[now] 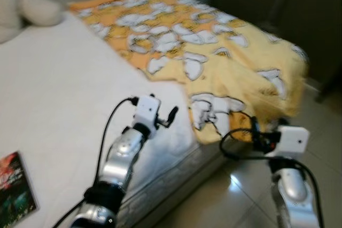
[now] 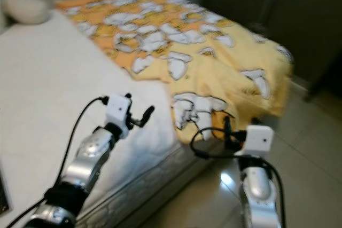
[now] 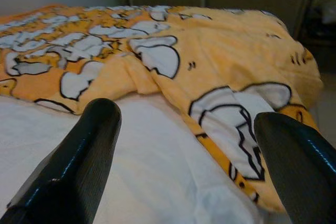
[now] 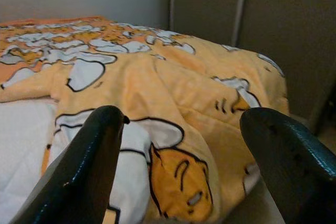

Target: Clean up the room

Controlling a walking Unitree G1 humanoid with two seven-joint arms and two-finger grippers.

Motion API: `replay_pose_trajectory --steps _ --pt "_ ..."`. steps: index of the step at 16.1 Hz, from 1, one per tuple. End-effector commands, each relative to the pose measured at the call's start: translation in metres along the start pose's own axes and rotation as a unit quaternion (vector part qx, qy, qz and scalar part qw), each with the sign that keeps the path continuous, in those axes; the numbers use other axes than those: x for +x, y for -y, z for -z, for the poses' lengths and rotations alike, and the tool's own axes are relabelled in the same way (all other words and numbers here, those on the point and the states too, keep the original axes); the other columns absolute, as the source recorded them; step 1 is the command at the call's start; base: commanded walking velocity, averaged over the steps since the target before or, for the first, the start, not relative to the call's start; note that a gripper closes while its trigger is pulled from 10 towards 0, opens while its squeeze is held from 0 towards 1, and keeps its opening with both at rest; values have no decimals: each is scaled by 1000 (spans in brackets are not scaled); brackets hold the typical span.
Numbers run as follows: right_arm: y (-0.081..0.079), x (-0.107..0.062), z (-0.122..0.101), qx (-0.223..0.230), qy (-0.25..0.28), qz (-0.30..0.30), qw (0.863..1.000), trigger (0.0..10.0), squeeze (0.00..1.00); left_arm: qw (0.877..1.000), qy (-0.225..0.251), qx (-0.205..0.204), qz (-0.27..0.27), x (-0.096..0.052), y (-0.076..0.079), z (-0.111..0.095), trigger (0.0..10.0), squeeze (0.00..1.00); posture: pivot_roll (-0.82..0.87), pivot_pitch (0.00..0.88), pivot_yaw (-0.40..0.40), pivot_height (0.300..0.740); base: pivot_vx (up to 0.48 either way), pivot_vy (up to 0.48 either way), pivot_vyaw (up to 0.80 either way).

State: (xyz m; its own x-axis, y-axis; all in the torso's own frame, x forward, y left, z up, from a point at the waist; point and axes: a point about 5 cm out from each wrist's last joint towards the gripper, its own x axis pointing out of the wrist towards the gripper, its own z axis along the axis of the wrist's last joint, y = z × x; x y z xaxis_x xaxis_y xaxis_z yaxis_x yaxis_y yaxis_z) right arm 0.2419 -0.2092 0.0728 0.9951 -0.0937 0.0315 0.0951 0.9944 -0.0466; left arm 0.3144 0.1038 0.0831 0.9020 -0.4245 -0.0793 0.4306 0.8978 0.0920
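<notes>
A yellow blanket [image 1: 214, 52] with white cartoon prints lies rumpled over the far half of the bed. Its corner [image 1: 214, 116] hangs over the bed's side edge. The white sheet [image 1: 64, 89] is bare on the near half. My left gripper [image 1: 171, 116] hovers open above the sheet, just short of the blanket's near edge [image 3: 157, 85]. My right gripper [image 1: 254, 130] is open over the floor beside the bed, pointing at the hanging corner [image 4: 173, 171]. Nothing sits between the fingers [image 3: 84, 156] of the left gripper, nor between the fingers [image 4: 89, 156] of the right.
A cream plush toy [image 1: 32, 6] rests at the head of the bed. A dark book [image 1: 13, 188] lies on the sheet near my left arm. Dark wardrobe doors [image 1: 278, 4] stand beyond the bed. Shiny tiled floor [image 1: 235, 196] runs along the bed's side.
</notes>
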Motion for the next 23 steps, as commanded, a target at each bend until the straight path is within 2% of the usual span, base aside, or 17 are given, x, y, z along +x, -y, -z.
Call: replay_pose_trajectory --steps 1,4,6,8,10,13,15,16,17,18,20,21,22,23 --pt "1 1 -6 0 11 7 1000 10000 0 1000 5 -8 10 0 3 0 10000 0 -170 0 45 740 0 -480 -731" --pt "-2 2 -8 3 13 1 1000 10000 0 1000 5 -25 14 3 6 1 10000 0 -178 0 43 740 0 -480 -723" --pt "1 2 -8 -2 13 0 1000 10000 0 999 6 -38 20 9 13 -4 10000 0 -173 0 37 740 0 -480 0" --pt "0 3 -7 -3 11 -3 1000 10000 0 998 -9 -58 4 11 9 0 10000 0 -174 0 33 740 0 -456 0" --pt "-2 4 -10 -5 13 -15 1000 10000 0 998 -22 -63 -21 13 4 3 10000 0 -177 0 28 740 442 0 0" --pt "-8 0 -11 -8 6 -59 998 10000 0 994 -70 -52 -70 23 -4 12 10000 0 -194 0 9 740 0 0 0" --pt "-12 -9 -10 -15 -8 -95 995 10000 0 988 -112 -43 -92 26 -11 20 10000 0 -231 0 -6 740 0 0 0" --pt "-9 -16 -8 -19 -19 -99 995 10000 0 985 -134 -33 -103 27 -13 24 10000 0 -247 3 -10 740 0 0 0" --pt "-7 -20 -8 -21 -25 -101 994 10000 0 984 -135 -34 -110 28 -16 23 10000 0 -264 7 -8 740 0 0 0" --pt "-2 -26 -7 -25 -35 -103 994 10000 0 984 -117 -44 -127 31 -23 15 10000 0 -279 16 1 740 0 0 0" --pt "0 -28 -7 -28 -37 -98 994 10000 0 988 -93 -39 -119 34 -25 7 10000 0 -291 11 22 740 0 0 0" --pt "8 -26 -13 -5 -26 -53 998 10000 0 992 21 -65 -109 27 -28 -17 10000 0 -289 0 47 740 0 0 0" --pt "14 -26 -18 -3 -11 -18 1000 10000 0 985 73 -89 -127 15 -32 -30 10000 0 -278 0 62 740 0 0 0" --pt "18 -26 -21 -1 -1 5 1000 10000 0 979 92 -110 -142 6 -34 -37 10000 0 -265 0 67 740 0 0 0"
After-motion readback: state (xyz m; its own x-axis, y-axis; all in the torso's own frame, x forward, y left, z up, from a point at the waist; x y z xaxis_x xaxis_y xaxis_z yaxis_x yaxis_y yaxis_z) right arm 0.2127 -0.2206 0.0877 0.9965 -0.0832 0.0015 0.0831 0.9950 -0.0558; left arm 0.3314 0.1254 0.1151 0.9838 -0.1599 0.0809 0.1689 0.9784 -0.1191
